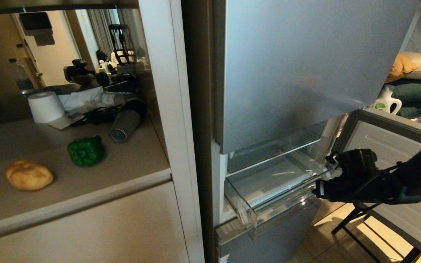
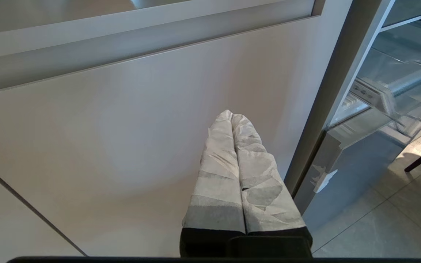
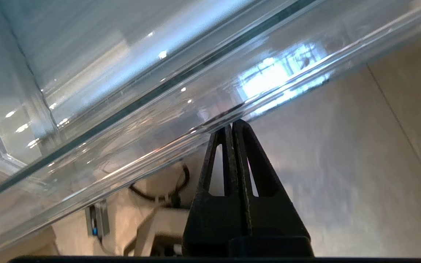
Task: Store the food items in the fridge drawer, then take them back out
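The food items lie on the beige cabinet shelf (image 1: 130, 164): a tan potato-like lump (image 1: 29, 175) at the left and a dark green bell pepper (image 1: 86, 150) just behind and to its right. The clear fridge drawer (image 1: 287, 204) is pulled out of the silver fridge, with nothing visible inside. My right gripper (image 1: 317, 190) is shut at the right end of the drawer's front lip. In the right wrist view its black tips (image 3: 231, 125) touch the underside of the clear lip (image 3: 152, 124). My left gripper (image 2: 231, 115), with white-wrapped fingers, is shut and empty before a beige cabinet door (image 2: 104, 146).
At the back of the shelf are a paper roll (image 1: 45, 106), a hair dryer (image 1: 124, 124), cables and a water bottle (image 1: 22, 78). The open lower fridge door (image 1: 397, 146) stands at right behind my right arm, with black chair legs (image 1: 356, 219) on the tiled floor below.
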You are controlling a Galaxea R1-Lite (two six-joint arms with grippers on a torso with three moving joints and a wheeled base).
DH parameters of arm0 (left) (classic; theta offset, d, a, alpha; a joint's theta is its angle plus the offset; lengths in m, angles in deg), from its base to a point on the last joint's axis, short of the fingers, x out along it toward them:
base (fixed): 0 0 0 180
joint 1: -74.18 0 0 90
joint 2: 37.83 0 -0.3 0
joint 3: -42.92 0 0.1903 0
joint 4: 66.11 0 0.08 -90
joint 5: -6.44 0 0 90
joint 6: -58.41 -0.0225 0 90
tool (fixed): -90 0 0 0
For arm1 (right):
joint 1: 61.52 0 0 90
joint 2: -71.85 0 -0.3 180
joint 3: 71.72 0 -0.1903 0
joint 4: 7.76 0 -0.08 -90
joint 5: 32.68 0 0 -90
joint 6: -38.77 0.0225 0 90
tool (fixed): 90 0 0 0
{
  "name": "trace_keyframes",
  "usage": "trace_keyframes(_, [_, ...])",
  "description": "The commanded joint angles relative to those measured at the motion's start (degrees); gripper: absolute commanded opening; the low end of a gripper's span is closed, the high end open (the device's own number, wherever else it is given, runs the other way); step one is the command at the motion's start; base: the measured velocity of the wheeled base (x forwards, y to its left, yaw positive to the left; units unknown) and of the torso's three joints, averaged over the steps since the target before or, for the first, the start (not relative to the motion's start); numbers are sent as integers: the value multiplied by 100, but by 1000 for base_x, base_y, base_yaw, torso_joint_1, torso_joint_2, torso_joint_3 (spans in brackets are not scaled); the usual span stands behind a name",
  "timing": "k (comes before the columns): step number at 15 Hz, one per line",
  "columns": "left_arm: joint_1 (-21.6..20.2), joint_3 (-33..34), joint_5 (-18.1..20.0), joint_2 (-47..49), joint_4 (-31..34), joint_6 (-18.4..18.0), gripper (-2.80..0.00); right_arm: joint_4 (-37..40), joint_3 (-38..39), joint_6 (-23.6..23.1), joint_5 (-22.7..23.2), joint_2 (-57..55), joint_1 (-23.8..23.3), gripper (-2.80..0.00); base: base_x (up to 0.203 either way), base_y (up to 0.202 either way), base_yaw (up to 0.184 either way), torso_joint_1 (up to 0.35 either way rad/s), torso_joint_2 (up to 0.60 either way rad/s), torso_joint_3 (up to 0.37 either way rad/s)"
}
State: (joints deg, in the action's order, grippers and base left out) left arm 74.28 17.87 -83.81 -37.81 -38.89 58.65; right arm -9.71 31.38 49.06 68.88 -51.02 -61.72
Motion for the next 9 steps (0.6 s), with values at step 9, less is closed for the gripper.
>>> trace_keyframes(9, [-1,1,-2,-2,1,2,-280,-1532,-870,16,207,-1154,266,-280,0,0,0,0,0,0])
